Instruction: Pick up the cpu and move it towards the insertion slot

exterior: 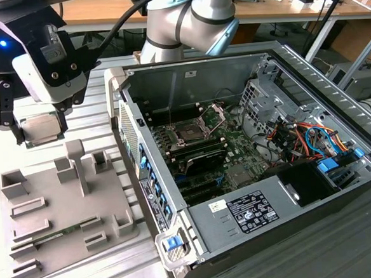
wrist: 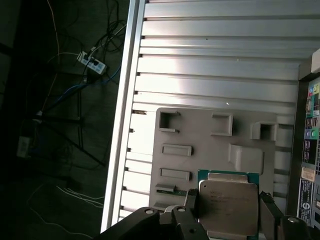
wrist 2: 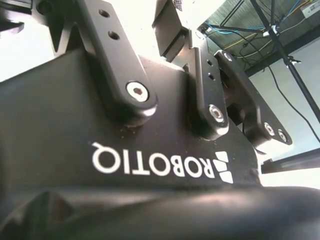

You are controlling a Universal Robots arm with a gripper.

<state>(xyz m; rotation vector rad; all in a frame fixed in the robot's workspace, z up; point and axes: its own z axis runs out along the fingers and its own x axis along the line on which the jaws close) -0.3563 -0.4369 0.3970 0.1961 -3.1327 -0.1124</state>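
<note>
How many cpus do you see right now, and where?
1. The cpu is gripped by the end effector, lifted above the grey fixture plate at the exterior view's left. The insertion slot looks empty; others may be hidden.

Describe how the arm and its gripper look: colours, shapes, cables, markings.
The arm is built of round silver-grey tubes with pale blue joint caps, and a black cable runs beside it. The gripper has a black body with a small blue light, beside a white block. In the second wrist view its black finger links are flat bars with silver screws, and white lettering marks the body.
</note>
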